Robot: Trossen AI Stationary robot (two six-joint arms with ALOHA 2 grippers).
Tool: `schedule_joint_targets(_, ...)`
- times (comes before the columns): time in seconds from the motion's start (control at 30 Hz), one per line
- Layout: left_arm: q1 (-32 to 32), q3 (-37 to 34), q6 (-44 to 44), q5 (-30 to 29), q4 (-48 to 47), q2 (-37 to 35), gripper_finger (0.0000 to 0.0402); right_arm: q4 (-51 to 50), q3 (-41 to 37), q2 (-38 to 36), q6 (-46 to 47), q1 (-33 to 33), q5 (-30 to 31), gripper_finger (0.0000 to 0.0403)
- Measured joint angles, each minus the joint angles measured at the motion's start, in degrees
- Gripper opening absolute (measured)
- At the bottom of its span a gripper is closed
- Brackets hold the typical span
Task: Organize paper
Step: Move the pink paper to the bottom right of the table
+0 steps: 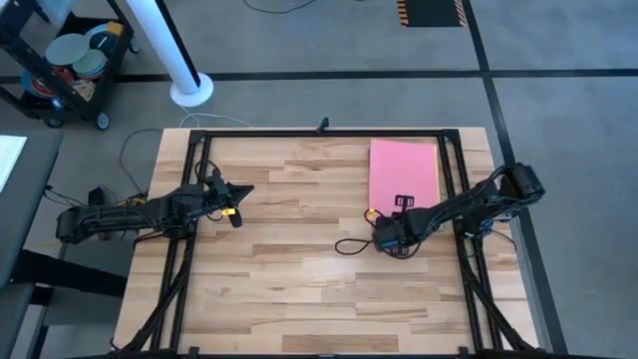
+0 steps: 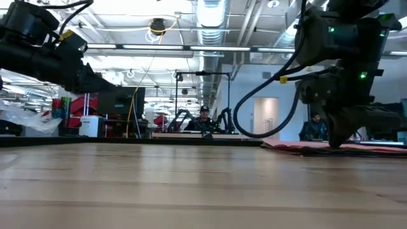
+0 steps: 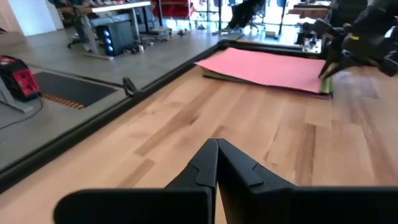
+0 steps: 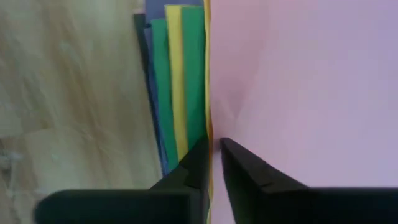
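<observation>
Paper (image 1: 404, 171) stack w/ pink top, R gripper (image 4: 212, 152) jaws nearly closed at edge; L gripper (image 3: 216, 163) jaws closed.

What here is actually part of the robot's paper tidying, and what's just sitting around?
Part of the job:
- paper stack, pink sheet on top, with green, yellow and darker edges showing beneath
- right gripper at the stack's near edge, fingers pinching the pink sheet's edge
- left gripper, shut, waiting over bare wood

Just lying about:
- cart of coloured plates
- white post
- people at benches behind
</observation>
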Motion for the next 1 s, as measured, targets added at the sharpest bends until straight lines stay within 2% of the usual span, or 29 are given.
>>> schedule_joint_targets(0.23, 0.0, -0.04, -0.64, 0.45, 0.03, 0.62, 0.0, -1.05, 0.67, -0.93, 0.46, 0.65, 0.82, 0.0001)
schedule_joint_targets(0.43, 0.0, -0.06, -0.64, 0.47, 0.06, 0.62, 0.0, -3.3, 4.58, -5.59, 1.6, 3.21, -2.9, 0.0)
schedule_joint_targets(0.6, 0.0, -0.07, -0.64, 0.47, 0.06, 0.62, 0.0, -4.36, 4.63, -8.0, 6.26, 3.95, -3.24, 0.0003)
schedule_joint_targets(0.8, 0.0, -0.09, -0.62, 0.45, 0.06, 0.62, 0.0, -4.58, 2.53, -4.59, 8.72, 2.77, -2.87, 0.0053)
schedule_joint_targets(1.0, 0.0, -0.09, -0.61, 0.12, 0.01, 0.62, 0.0, -4.46, 2.4, -1.37, 9.46, 2.25, 4.01, 0.008)
